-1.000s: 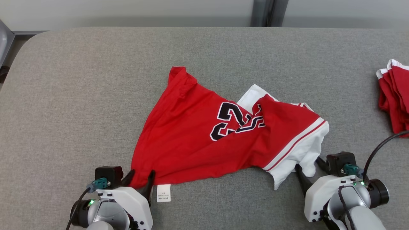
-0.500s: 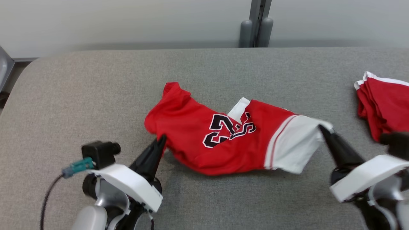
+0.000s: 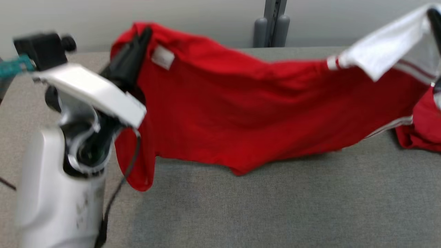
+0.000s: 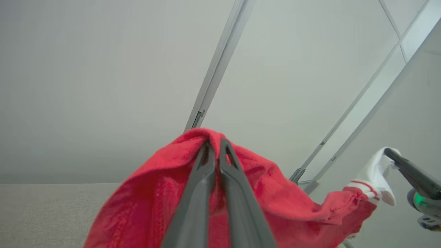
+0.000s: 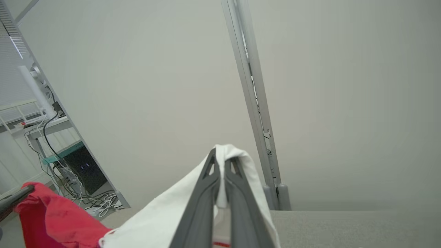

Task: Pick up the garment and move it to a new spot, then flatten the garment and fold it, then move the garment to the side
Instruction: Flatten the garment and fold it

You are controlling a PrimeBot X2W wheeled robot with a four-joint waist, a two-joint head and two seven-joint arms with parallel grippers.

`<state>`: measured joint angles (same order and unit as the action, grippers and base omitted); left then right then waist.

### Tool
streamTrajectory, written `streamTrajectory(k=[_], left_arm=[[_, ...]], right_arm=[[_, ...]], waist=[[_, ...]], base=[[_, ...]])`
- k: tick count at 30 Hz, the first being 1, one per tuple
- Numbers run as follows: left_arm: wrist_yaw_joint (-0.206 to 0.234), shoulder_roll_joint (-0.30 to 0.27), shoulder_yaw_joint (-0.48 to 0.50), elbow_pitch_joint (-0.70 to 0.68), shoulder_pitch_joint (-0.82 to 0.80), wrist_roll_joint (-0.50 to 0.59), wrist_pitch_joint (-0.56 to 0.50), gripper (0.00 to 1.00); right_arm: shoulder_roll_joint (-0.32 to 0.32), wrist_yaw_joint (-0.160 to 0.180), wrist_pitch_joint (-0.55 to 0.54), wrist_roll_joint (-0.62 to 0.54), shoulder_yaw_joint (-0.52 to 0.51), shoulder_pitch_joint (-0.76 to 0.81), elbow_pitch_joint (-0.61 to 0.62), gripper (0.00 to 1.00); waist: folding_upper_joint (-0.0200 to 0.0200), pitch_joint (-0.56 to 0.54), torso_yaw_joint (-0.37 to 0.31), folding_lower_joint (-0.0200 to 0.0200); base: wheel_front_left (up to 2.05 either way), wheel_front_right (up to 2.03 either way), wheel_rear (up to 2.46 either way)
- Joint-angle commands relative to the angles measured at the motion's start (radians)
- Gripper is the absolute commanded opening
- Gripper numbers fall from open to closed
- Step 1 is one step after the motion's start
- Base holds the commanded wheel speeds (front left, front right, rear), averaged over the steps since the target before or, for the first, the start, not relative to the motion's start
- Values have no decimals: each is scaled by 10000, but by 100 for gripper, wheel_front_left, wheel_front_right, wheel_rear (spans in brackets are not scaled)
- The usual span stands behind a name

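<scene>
Head view: the garment (image 3: pixel 241 113), a red jersey, hangs spread above the grey table (image 3: pixel 275 206). The left gripper (image 3: pixel 144 34) pinches its left corner and the right gripper (image 3: pixel 434 17) its white right one.

Left wrist view: the jaws are clamped on red fabric.

Right wrist view: the jaws are clamped on white cloth.

The jersey looks light, limp and sagging, so the corners are probably the best holds.

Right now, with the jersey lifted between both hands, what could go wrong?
The left hand and right hand each pinch only a small fold of the jersey, so an edge could slip free. The jersey sags low over the table beside the other red garment, so moving it might drag or snag that pile.
</scene>
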<state>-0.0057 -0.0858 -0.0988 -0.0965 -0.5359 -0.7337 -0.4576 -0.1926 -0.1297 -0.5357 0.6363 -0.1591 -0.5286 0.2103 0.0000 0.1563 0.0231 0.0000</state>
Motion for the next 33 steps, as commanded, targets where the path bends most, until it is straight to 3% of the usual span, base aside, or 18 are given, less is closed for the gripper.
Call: streamTrajectory(k=[1, 6, 10, 19, 22, 28, 33], left_arm=[[179, 23, 244, 691, -1009, -135, 113, 0], [455, 48, 519, 2451, -3214, 53, 600, 0], [587, 61, 830, 4369, -5522, 152, 1352, 0], [-306, -425, 624, 7702, -9646, 1298, 4504, 0], [-574, -464, 458, 8335, -10552, 1618, 5603, 0], [-1018, -604, 136, 9986, -10729, 1792, 6622, 0], [-1242, -692, -204, 11098, -9982, 1574, 6890, 0]], right_arm=[[195, -19, 110, -309, 169, -1148, -605, 0], [549, -17, 683, -1363, 546, -3603, -2291, 0], [996, -17, 2048, -2300, 524, -6102, -4220, 0], [1381, -10, 6471, -4189, -766, -10804, -8324, 0], [1409, -10, 7405, -4019, -417, -11799, -9317, 0], [1386, -11, 7855, -3552, 776, -11660, -10547, 0], [1350, -11, 7970, -2806, 1869, -10362, -10486, 0]], waist=[[0, 455, -60, 0], [0, 1326, -88, 0], [0, 2282, -150, 0], [0, 3888, -195, 0], [0, 4407, -120, 0], [0, 5538, -110, 0], [0, 5728, -122, 0]], base=[[0, 0, 0], [0, 0, 0], [0, 0, 0], [0, 0, 0], [0, 0, 0], [0, 0, 0], [0, 0, 0]])
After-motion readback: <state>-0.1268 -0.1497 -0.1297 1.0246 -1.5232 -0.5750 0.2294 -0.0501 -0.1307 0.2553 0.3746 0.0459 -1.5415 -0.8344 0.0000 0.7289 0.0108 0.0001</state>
